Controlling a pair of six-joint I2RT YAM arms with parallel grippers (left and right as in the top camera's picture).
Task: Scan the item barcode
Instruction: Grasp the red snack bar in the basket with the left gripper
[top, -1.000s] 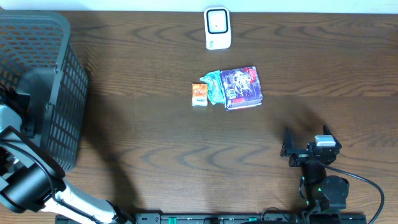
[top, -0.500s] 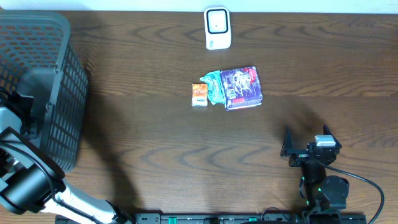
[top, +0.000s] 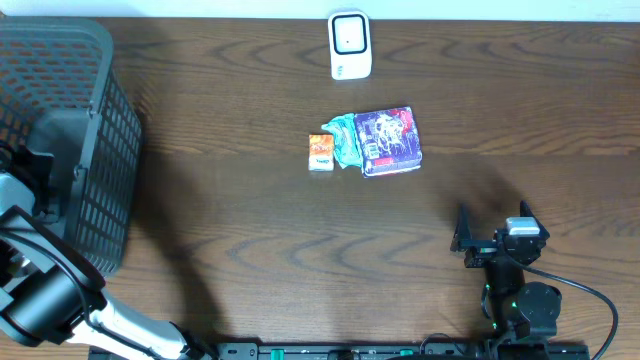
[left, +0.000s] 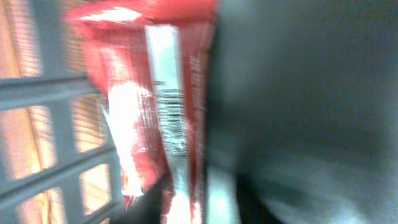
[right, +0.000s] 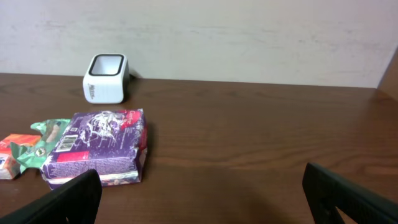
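Though blurred, packet (left: 158, 93) by left hand (left: 200, 200)

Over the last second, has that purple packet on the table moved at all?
No. The purple packet lies in the same spot, just below the white scanner.

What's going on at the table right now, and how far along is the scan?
The left arm reaches into the black basket. Its camera is close on a red packet with a barcode strip, but blur hides whether its tool grips it. The right tool sits open and idle. The white scanner stands at the far edge, with a purple packet, teal wrapper and orange box in front of it. Nothing is at the scanner yet.
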